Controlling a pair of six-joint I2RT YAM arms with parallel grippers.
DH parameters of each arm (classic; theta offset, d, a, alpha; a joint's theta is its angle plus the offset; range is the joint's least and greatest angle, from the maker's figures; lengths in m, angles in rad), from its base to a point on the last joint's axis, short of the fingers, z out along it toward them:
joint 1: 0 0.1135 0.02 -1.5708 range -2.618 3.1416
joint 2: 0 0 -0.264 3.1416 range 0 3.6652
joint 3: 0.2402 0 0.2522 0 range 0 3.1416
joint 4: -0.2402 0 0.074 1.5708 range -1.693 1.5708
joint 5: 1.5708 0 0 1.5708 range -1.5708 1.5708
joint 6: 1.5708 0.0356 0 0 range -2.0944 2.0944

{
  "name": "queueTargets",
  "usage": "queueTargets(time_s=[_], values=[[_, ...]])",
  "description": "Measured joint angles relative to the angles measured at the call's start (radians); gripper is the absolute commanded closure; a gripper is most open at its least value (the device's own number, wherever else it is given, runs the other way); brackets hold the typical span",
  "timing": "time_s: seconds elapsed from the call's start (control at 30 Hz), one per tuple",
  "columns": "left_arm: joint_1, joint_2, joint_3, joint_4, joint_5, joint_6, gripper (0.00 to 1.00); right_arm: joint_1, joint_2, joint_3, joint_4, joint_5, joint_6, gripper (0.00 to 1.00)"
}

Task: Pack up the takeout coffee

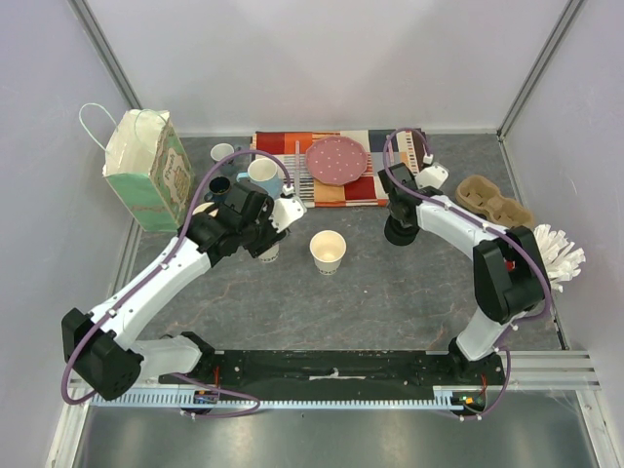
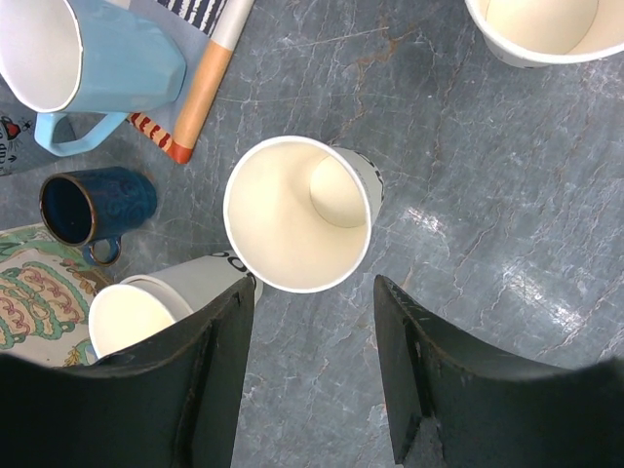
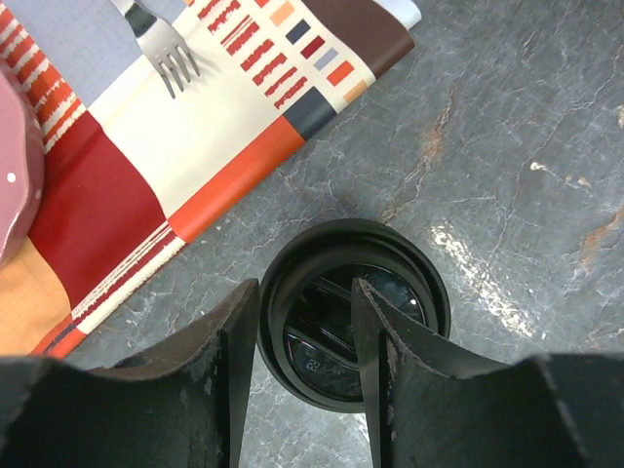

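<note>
A cream paper cup (image 2: 297,214) stands open-mouthed on the grey table just ahead of my left gripper (image 2: 314,302), which is open with only bare table between its fingers. In the top view this gripper (image 1: 269,244) hovers over that cup. A second paper cup (image 1: 328,252) stands to its right, alone. A black lid (image 3: 390,283) lies on the table under my right gripper (image 3: 304,292). That gripper is open and straddles the lid's left rim, one finger outside the rim and the other over the lid's middle. From above, the right gripper (image 1: 400,226) hides most of the lid.
A light blue mug (image 2: 107,58), a navy mug (image 2: 93,205) and another white cup (image 2: 146,307) crowd my left finger. A paper bag (image 1: 146,171) stands far left. The striped placemat (image 1: 327,190) holds a pink plate (image 1: 336,159) and a fork (image 3: 161,49). A cardboard cup carrier (image 1: 492,200) sits right.
</note>
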Motion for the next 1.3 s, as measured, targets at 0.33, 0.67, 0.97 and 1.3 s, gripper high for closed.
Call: queueTargets(time_s=[0.33, 0.67, 0.97, 1.3], values=[[-0.005, 0.0, 0.0, -0.006, 0.001, 0.0, 0.41, 0.0, 0.048, 0.034, 0.0, -0.031, -0.016, 0.6], [-0.005, 0.0, 0.0, -0.006, 0.001, 0.0, 0.41, 0.032, 0.048, 0.044, -0.003, -0.061, -0.083, 0.6], [-0.005, 0.0, 0.0, -0.011, 0.0, 0.001, 0.42, 0.04, 0.052, 0.047, -0.014, -0.057, -0.11, 0.62], [-0.005, 0.0, 0.0, -0.015, 0.0, 0.002, 0.42, 0.021, 0.108, 0.099, -0.019, -0.059, -0.153, 0.81]])
